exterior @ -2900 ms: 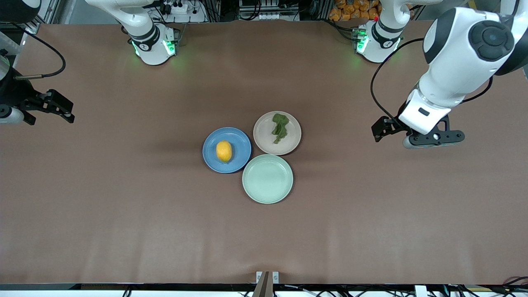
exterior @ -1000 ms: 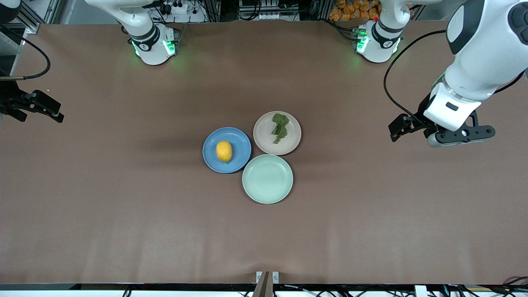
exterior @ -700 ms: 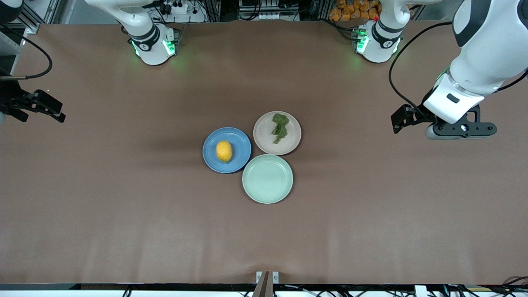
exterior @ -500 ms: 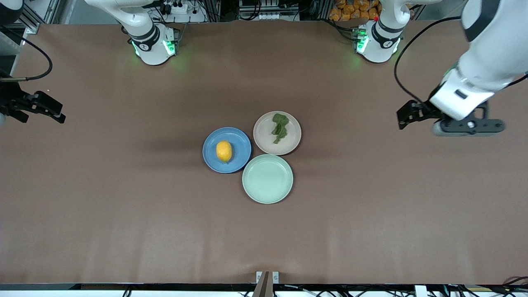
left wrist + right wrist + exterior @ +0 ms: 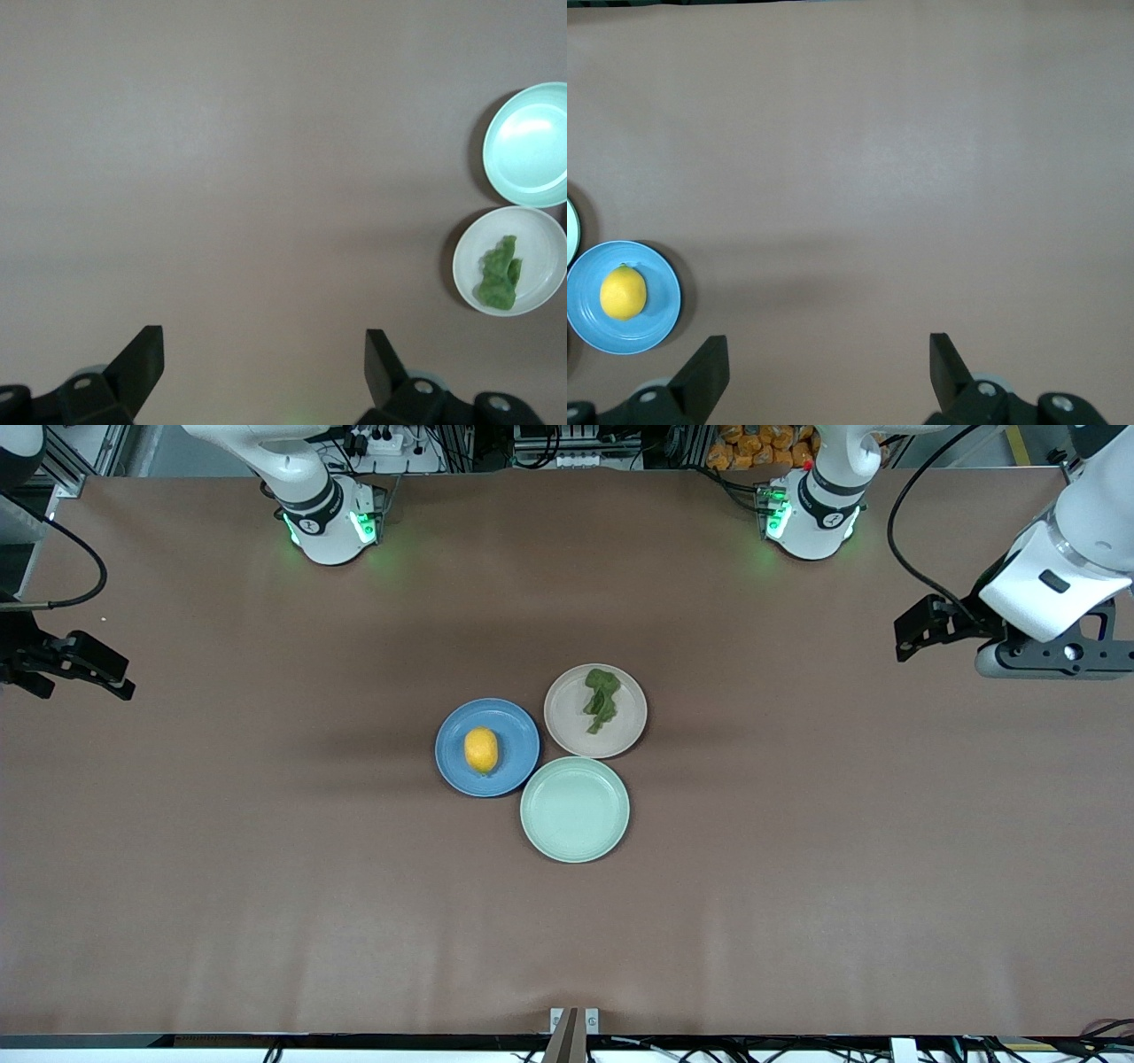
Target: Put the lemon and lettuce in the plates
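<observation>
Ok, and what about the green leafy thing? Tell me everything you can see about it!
That is the lettuce, a small, wrinkly, dark-green leaf piece, long and uneven in outline. It lies flat inside the pale beige-pink plate, a little off the plate's middle, toward the robots' side. Only that plate touches it. The left wrist view shows it too, looking brighter green and bumpy. No pincer is near it; both arms are off at the table's ends.

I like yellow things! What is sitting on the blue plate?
A lemon lies on the blue plate, alone. The bit of plate under it is hidden.
</observation>
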Controlling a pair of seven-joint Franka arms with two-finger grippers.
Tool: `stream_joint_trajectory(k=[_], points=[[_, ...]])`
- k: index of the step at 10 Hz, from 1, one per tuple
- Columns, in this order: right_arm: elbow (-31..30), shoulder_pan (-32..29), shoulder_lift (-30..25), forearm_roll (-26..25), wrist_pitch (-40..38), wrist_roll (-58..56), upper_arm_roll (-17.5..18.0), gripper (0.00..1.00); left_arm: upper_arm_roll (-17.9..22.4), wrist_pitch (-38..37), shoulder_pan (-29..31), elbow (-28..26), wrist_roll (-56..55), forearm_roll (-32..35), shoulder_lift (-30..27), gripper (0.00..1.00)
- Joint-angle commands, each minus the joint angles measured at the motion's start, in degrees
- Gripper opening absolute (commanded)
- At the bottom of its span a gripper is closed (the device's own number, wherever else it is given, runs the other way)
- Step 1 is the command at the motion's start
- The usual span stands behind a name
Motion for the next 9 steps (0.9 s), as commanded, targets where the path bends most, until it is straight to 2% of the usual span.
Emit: stream_joint_trajectory(k=[1, 9], points=[[1.8, 0.1, 0.8, 0.1, -1.1, -0.6, -0.5, 1.0, -0.7, -2.5, 1.0, 0.7, 1.6, -1.5, -1.2, 1.0], [1.9, -0.3, 0.8, 0.4, -1.5, -0.5, -0.4, 1.0, -0.5, -3.5, 0.5, 2.2, 1.5, -1.0, -1.2, 1.0]])
